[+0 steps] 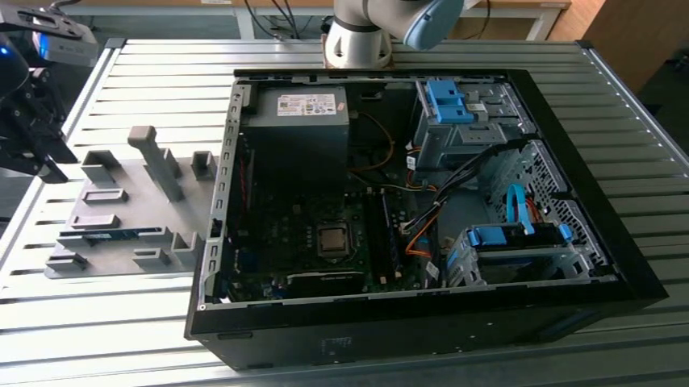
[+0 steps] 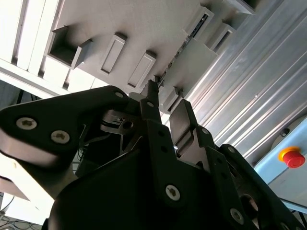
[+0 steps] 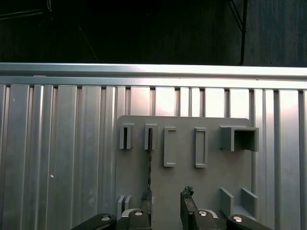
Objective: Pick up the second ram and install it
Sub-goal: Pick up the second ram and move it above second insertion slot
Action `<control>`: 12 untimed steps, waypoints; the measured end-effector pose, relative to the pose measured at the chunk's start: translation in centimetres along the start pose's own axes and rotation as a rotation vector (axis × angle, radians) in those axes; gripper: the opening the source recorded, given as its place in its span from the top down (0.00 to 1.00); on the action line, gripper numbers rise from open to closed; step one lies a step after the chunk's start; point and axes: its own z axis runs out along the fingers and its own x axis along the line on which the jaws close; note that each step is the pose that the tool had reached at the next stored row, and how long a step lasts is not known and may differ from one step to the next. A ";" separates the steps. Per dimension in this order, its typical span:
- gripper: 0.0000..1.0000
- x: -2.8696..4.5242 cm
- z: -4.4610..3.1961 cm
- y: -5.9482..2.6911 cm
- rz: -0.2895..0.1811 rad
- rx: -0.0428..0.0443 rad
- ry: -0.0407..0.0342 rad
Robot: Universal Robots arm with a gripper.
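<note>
our end effector (image 3: 166, 197), fingers (image 3: 187, 200) parted with nothing between, hovering over the grey holder plate (image 3: 211, 179), the second ram (image 3: 149, 160) we make out as a thin dark edge, seemingly seated in a slot, near one fingertip, plate on the slatted tabletop (image 1: 151, 81), open computer case (image 1: 431, 339) alongside

Silver arm base (image 1: 357, 36) at far edge in exterior view, blue joint cap above it. Black wrist head (image 1: 32, 121) out at exterior view's left, tilted downward. In first wrist view gripper (image 3: 166, 200) points down, two black fingers (image 3: 188, 203) apart, clear gap between, nothing held. Second wrist view, close on gripper (image 2: 168, 98): fingers slim, side by side, tips spread, bolted linkages and screw heads on black body.
</note>
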 end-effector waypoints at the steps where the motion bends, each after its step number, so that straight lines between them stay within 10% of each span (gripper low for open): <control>1: 0.63 0.00 0.02 0.00 0.000 0.0000 0.0000; 12: 0.63 0.00 0.38 -0.01 0.000 0.0000 0.0000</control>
